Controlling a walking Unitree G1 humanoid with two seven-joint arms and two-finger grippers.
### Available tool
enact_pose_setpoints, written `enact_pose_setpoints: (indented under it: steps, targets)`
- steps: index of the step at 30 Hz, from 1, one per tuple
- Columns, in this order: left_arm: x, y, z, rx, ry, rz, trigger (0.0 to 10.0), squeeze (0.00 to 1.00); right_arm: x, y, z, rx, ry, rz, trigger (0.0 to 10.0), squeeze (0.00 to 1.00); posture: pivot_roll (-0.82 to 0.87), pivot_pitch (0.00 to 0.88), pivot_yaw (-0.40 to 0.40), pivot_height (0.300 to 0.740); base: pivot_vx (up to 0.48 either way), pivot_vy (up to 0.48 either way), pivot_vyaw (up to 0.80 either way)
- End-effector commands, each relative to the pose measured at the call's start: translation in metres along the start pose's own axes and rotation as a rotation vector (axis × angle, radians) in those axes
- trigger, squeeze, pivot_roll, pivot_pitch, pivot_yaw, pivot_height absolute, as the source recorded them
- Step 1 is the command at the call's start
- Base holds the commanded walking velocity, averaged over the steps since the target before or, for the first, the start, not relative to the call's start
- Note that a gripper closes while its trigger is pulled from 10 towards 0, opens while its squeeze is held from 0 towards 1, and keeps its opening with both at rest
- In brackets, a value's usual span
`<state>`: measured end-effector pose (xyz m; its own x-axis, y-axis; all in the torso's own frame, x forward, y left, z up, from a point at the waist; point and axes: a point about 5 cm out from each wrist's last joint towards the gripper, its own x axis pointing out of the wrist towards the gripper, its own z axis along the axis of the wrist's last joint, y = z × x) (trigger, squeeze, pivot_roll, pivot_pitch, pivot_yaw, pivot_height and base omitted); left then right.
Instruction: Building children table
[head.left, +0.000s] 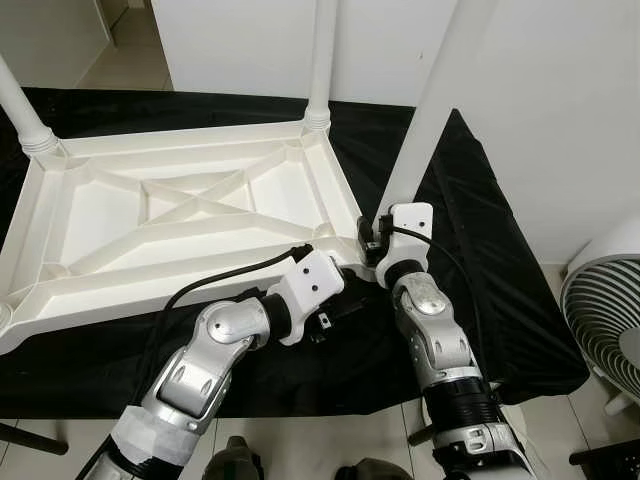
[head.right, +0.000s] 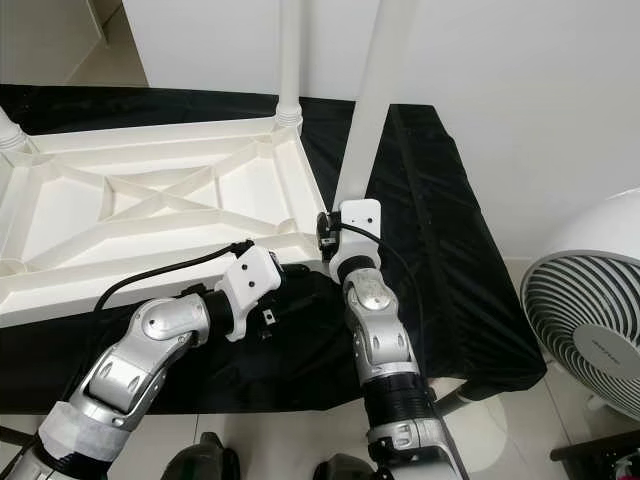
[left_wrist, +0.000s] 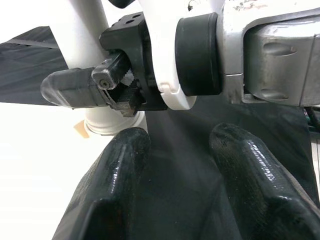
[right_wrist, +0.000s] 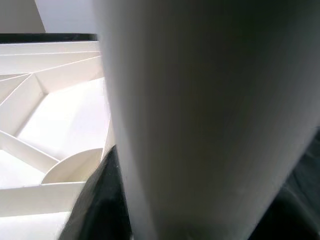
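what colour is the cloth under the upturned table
Black cloth, clearest in the left eye view, under the white table.

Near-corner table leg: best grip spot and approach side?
Grip the leg low on its round shaft, just above the socket at the tabletop's near-right corner, coming from the robot's side over the black cloth. The right gripper already clamps there; the shaft leans, so a low hold probably steers it best.
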<state>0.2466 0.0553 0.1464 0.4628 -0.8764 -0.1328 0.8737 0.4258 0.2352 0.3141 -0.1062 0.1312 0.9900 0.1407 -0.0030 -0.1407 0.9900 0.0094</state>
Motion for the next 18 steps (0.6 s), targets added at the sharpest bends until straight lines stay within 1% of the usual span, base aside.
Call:
enact_pose_setpoints:
  steps: [1, 3, 5, 6, 7, 8, 9, 10, 11, 12, 13, 14, 15, 16, 17, 18]
  targets:
    - [-0.001, -0.002, -0.004, -0.010, 0.016, 0.024, 10.0, 0.00, -0.003, -0.002, -0.010, 0.012, 0.049, -0.003, 10.0, 1.00, 0.00, 0.000, -0.050, 0.740, 0.000, 0.000, 0.00]
    - [-0.001, -0.003, -0.004, -0.013, 0.018, 0.026, 10.0, 0.00, -0.003, -0.005, -0.006, 0.030, 0.028, 0.035, 10.0, 1.00, 0.00, 0.000, -0.054, 0.740, 0.000, 0.000, 0.00]
    - [-0.001, -0.003, -0.004, -0.013, 0.018, 0.026, 10.0, 0.00, -0.003, -0.005, -0.006, 0.030, 0.028, 0.035, 10.0, 1.00, 0.00, 0.000, -0.054, 0.740, 0.000, 0.000, 0.00]
    - [-0.001, -0.003, -0.004, -0.013, 0.018, 0.026, 10.0, 0.00, -0.003, -0.009, -0.004, 0.026, 0.016, 0.050, 10.0, 1.00, 0.00, 0.000, -0.055, 0.740, 0.000, 0.000, 0.00]
    - [-0.001, -0.003, -0.004, -0.014, 0.018, 0.027, 10.0, 0.00, -0.001, -0.019, -0.003, 0.019, 0.008, 0.065, 10.0, 1.00, 0.00, 0.000, -0.056, 0.740, 0.000, 0.000, 0.00]
    - [-0.001, -0.003, -0.004, -0.014, 0.018, 0.027, 10.0, 0.00, -0.001, -0.019, -0.003, 0.019, 0.008, 0.065, 10.0, 1.00, 0.00, 0.000, -0.056, 0.740, 0.000, 0.000, 0.00]
    - [-0.001, -0.003, -0.004, -0.014, 0.018, 0.028, 10.0, 0.00, 0.000, -0.026, -0.002, 0.014, 0.004, 0.071, 10.0, 1.00, 0.00, 0.000, -0.057, 0.740, 0.000, 0.000, 0.00]
    - [-0.001, -0.003, -0.004, -0.014, 0.018, 0.028, 10.0, 0.00, 0.000, -0.026, -0.002, 0.014, 0.004, 0.071, 10.0, 1.00, 0.00, 0.000, -0.057, 0.740, 0.000, 0.000, 0.00]
    - [-0.001, -0.003, -0.004, -0.015, 0.018, 0.028, 10.0, 0.00, 0.001, -0.031, 0.001, 0.002, -0.006, 0.099, 10.0, 1.00, 0.00, 0.000, -0.056, 0.740, 0.000, 0.000, 0.00]
    - [-0.001, -0.003, -0.004, -0.015, 0.018, 0.028, 10.0, 0.00, 0.001, -0.031, 0.001, 0.002, -0.006, 0.099, 10.0, 1.00, 0.00, 0.000, -0.056, 0.740, 0.000, 0.000, 0.00]
    - [-0.001, -0.003, -0.004, -0.015, 0.017, 0.030, 10.0, 0.00, 0.002, -0.035, 0.002, 0.003, -0.009, 0.144, 10.0, 0.32, 0.00, 0.000, -0.055, 0.740, 0.000, 0.000, 0.00]
    - [-0.001, -0.002, -0.004, -0.015, 0.017, 0.031, 10.0, 0.00, 0.003, -0.037, 0.004, -0.010, -0.017, 0.182, 10.0, 0.00, 0.00, 0.000, -0.054, 0.740, 0.000, 0.000, 0.00]
    - [-0.001, -0.002, -0.004, -0.013, 0.017, 0.031, 10.0, 0.00, 0.003, -0.039, 0.004, -0.027, -0.019, 0.264, 10.0, 0.00, 0.00, 0.000, -0.053, 0.740, 0.000, 0.000, 0.00]
    - [-0.001, -0.002, -0.004, -0.013, 0.017, 0.031, 10.0, 0.00, 0.003, -0.039, 0.004, -0.027, -0.019, 0.264, 10.0, 0.00, 0.00, 0.000, -0.053, 0.740, 0.000, 0.000, 0.00]
    - [-0.001, -0.001, -0.004, -0.012, 0.017, 0.032, 10.0, 0.00, 0.003, -0.039, 0.005, -0.038, -0.017, 0.316, 10.0, 0.00, 0.00, 0.000, -0.053, 0.740, 0.000, 0.000, 0.00]
    - [-0.001, -0.001, -0.004, -0.012, 0.017, 0.032, 10.0, 0.00, 0.003, -0.039, 0.005, -0.038, -0.017, 0.316, 10.0, 0.00, 0.00, 0.000, -0.053, 0.740, 0.000, 0.000, 0.00]
